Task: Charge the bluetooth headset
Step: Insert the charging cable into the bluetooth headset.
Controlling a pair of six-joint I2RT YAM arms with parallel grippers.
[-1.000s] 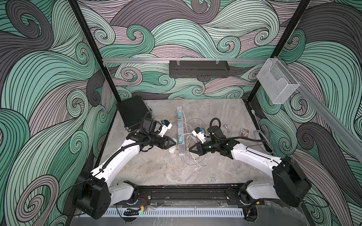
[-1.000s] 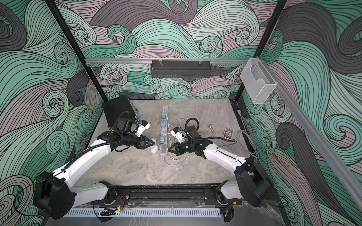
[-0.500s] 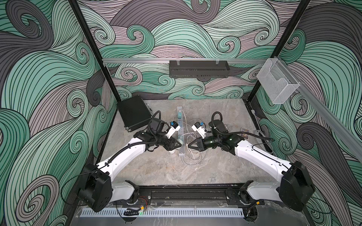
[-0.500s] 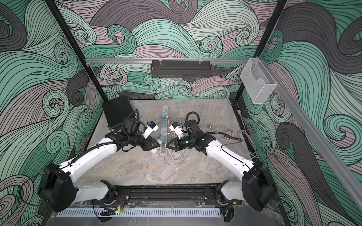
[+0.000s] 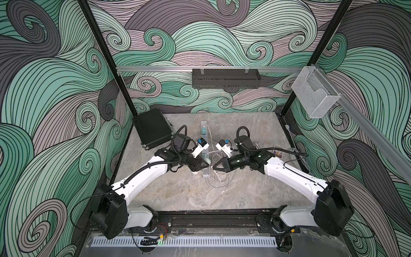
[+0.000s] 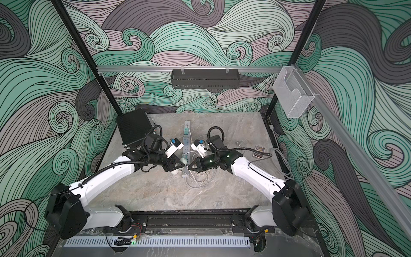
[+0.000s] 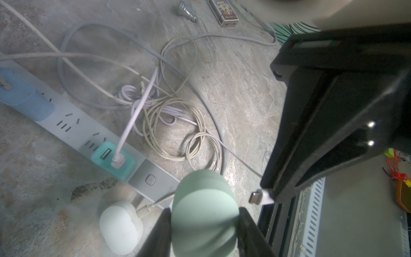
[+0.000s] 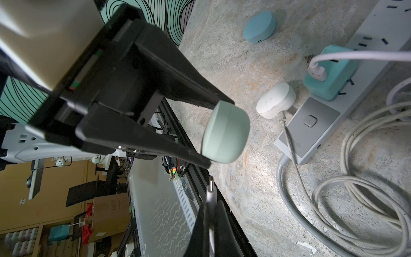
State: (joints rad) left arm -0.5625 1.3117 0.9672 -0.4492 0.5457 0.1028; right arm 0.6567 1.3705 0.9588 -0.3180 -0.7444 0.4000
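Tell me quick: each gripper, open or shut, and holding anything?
Left gripper: closed on the green earbud case.
Right gripper: shut on the USB-C plug, tip sticking out past the fingers.

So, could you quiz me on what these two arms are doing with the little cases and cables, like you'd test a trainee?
1. True or false: the left end effector grips the pale green rounded plastic headset case.
2. The right end effector pinches: A) white USB-C cable plug; B) red pen; C) nothing.
3. Fill in: the teal square charger block is plugged into the long grey ____.
Key: 1 true; 2 A; 3 power strip.
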